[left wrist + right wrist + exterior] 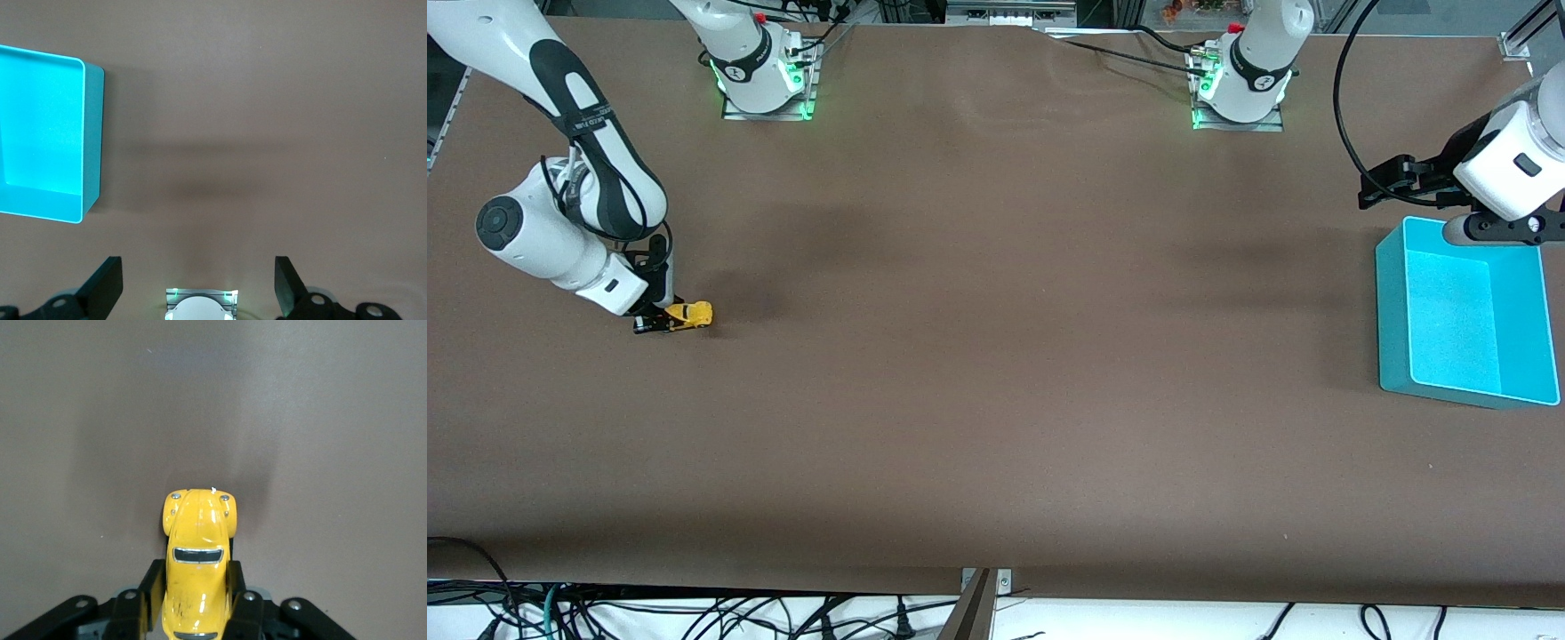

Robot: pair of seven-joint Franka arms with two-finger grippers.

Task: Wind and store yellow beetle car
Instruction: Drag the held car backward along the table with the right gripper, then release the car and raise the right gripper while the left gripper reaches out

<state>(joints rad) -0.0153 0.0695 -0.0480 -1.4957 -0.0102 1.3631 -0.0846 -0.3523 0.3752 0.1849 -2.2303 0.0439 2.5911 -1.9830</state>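
Right hand (pixel 193 600) pinches the yellow beetle car (pixel 197 553); left hand (pixel 197 287) gapes.

yellow beetle car (pixel 197 563) rear cut off, wheels hidden

The yellow beetle car (pixel 198 570) is bright yellow with dark windows and small silver headlights. The fingers (pixel 152 587) on either side of it are black. The counter (pixel 996 356) is plain brown. The bin (pixel 1396 311) is turquoise, paler and brighter inside. Both arms are white with black bands, and their bases glow green.
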